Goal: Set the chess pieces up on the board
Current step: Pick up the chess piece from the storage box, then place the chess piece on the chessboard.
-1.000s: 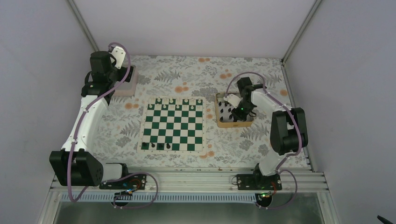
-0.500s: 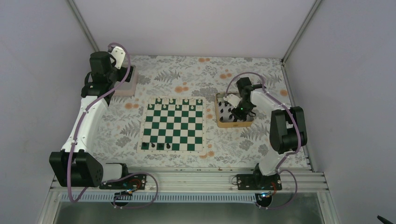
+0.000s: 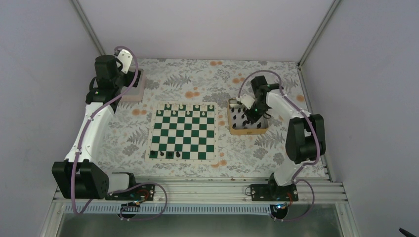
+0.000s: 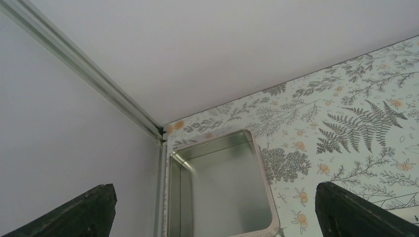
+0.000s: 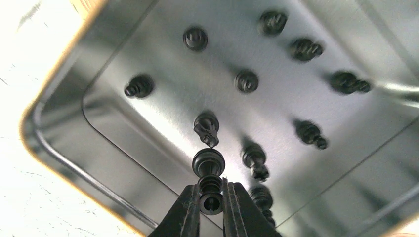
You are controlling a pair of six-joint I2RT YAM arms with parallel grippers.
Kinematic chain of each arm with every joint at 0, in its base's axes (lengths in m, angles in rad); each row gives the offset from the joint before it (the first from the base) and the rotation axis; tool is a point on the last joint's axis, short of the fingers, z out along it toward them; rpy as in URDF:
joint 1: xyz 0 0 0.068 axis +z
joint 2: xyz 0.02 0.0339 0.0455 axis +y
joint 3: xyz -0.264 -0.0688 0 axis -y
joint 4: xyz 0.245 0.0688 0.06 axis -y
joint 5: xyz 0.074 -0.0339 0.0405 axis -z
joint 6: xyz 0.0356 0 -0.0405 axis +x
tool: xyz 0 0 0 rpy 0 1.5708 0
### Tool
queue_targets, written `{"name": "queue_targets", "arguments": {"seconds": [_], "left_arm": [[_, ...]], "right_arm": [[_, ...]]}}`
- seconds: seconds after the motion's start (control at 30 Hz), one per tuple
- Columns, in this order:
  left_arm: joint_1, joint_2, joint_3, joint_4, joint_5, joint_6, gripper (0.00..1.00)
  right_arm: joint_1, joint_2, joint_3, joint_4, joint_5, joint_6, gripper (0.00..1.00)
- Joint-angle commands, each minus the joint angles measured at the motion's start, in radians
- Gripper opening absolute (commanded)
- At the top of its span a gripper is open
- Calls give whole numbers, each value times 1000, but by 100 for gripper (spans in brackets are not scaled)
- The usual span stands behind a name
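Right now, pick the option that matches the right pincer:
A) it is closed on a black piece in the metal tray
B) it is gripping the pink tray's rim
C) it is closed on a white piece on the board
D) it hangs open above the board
A: the right wrist view shows the right pincer with its fingers pressed on either side of a black chess piece inside the gold-rimmed metal tray.

The board (image 3: 183,131), a mat of dark green and white squares edged in cream, lies flat on the counter (image 3: 197,81), a few black chess pieces (image 3: 166,154) standing at the left of its near row. About ten more are scattered in the metal tray (image 3: 247,132) to its right, one held piece (image 5: 209,173) pinched by the right end effector (image 5: 211,200)
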State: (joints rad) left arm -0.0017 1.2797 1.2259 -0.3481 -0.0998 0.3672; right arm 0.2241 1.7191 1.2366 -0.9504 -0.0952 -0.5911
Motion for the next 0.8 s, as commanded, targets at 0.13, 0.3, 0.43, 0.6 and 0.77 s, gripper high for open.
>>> {"name": "queue_targets", "arguments": {"seconds": [0.13,0.3,0.43,0.6,0.77], "left_arm": [[9,-22,12,9,-2,3,100],[8,-21,25,1,1,-3,100],[8,-22,26,-3,-2,-9,100],[8,-23,21,1,-21,-14,100],[8,-22,19,10,-34,-18,100]], "right_arm": [[97,-94,208,-175,-36,2,5],[287,-94,270,-237,-25,28,5],[415,-78,291,-253,-69,20,5],[567,-62,289,-209,-102,25,4],[682,12,306,-155,-99,42,4]]}}
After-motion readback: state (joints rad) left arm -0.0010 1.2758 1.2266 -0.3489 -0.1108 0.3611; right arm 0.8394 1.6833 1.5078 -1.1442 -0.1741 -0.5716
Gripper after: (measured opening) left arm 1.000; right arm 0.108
